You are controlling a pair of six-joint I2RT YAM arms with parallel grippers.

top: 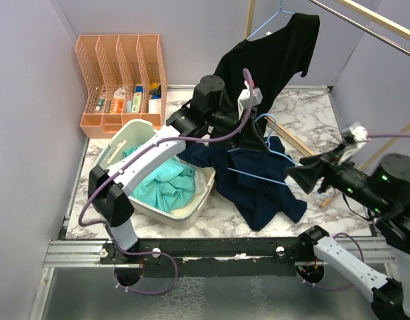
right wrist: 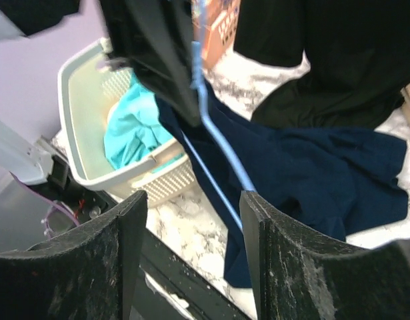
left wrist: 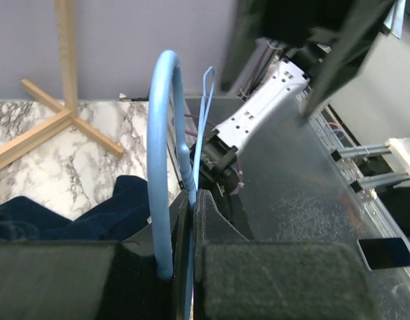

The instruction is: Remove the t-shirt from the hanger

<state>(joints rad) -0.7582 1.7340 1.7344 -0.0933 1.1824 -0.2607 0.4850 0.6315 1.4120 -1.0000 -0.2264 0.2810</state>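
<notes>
Jaws of the left gripper (left wrist: 191,217) are clamping tight on the light blue wire hanger (left wrist: 159,153) above the crumpled navy blue t-shirt (top: 261,193), which is lying on the white marble table (top: 311,113). The right gripper (right wrist: 191,263) is hovering wide open, holding nothing.

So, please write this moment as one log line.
left hand: shut on blue hanger | right hand: open, empty | navy t-shirt: lying on table
</notes>
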